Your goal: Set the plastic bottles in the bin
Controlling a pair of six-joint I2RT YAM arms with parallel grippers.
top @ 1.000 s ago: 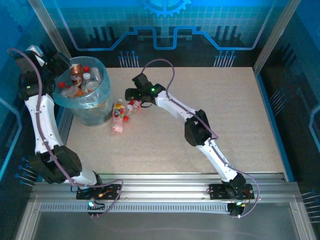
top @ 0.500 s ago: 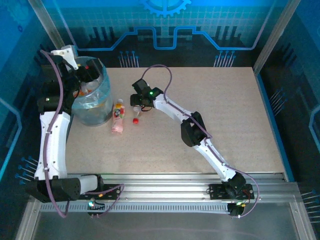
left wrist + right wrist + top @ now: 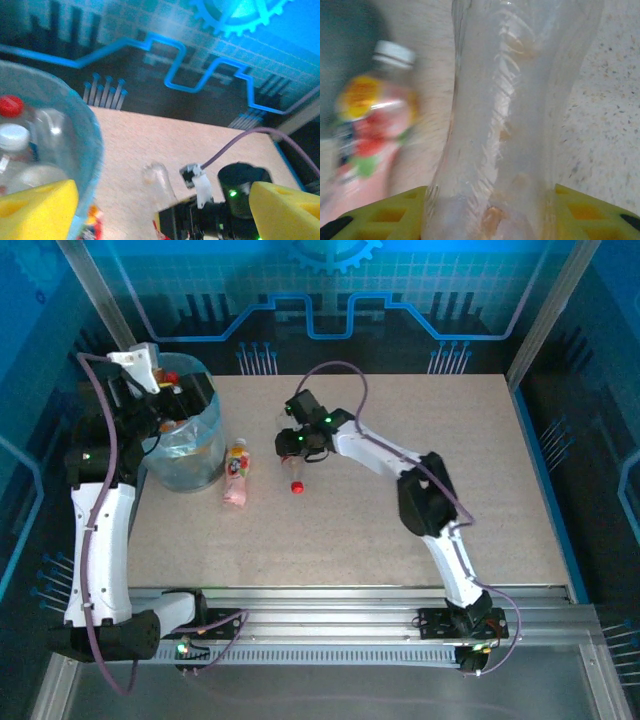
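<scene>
My right gripper [image 3: 296,447] is shut on a clear plastic bottle [image 3: 296,472] with a red cap, held cap-down just right of the bin. In the right wrist view the yellow fingers [image 3: 570,205] press both sides of that clear bottle [image 3: 510,115]. A pink-labelled bottle [image 3: 237,472] with a white cap lies on the table beside the bin, and it is blurred at the left of the right wrist view [image 3: 372,117]. The grey bin [image 3: 190,462] with its pale blue bag holds several bottles [image 3: 15,137]. My left gripper [image 3: 182,392] hangs open over the bin's rim, nothing between its fingers [image 3: 42,210].
The beige tabletop [image 3: 420,440] stretches right of the bottles. A blue patterned back wall [image 3: 330,300] and metal frame posts close the space. The left arm stands along the table's left edge beside the bin.
The right gripper has shut on the clear bottle and carried it a little to the right. The left arm has swung from the bin's left side to above its rim.
</scene>
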